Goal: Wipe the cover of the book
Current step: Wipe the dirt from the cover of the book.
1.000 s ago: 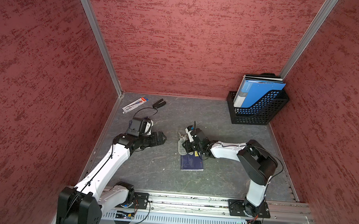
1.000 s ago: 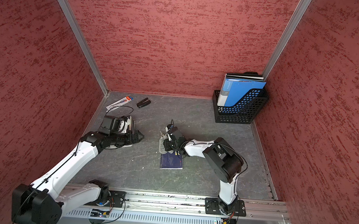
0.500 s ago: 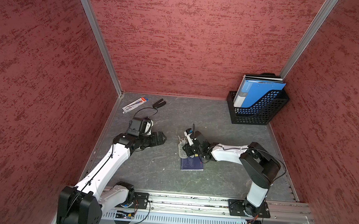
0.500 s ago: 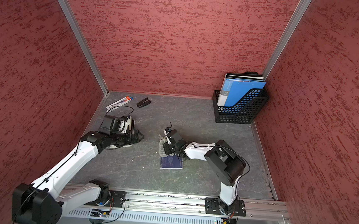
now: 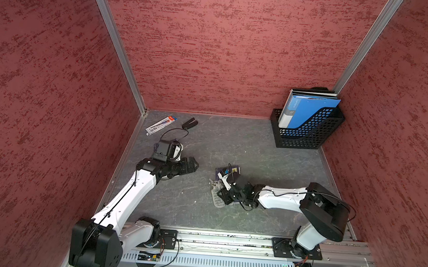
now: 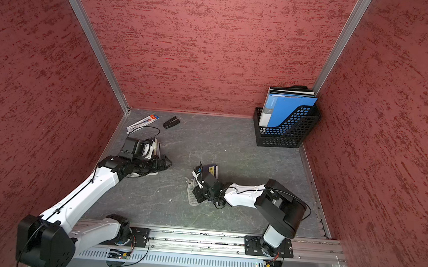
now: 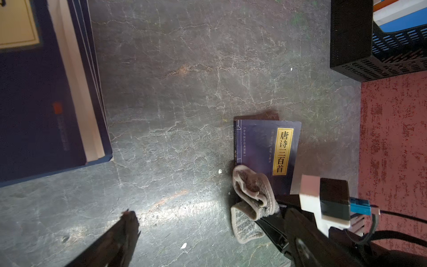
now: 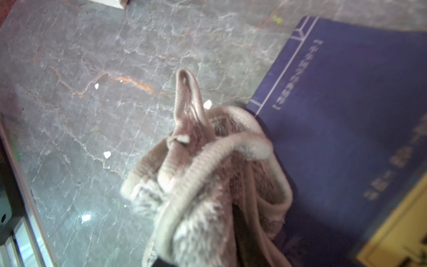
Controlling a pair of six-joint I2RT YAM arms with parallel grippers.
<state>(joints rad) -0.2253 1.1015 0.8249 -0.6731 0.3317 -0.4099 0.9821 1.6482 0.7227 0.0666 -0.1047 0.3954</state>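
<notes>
Book (image 7: 258, 150) title legible only from left wrist; cloth (image 7: 251, 196) in tight pinch of right gripper (image 5: 222, 194).

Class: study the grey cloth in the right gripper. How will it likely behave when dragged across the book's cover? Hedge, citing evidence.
The cloth is probably floppy: it droops in loose folds from the right gripper. It likely bunches rather than sliding flat, since its fuzzy pile looks grippy. Probably light too: the fabric looks thin.
</notes>
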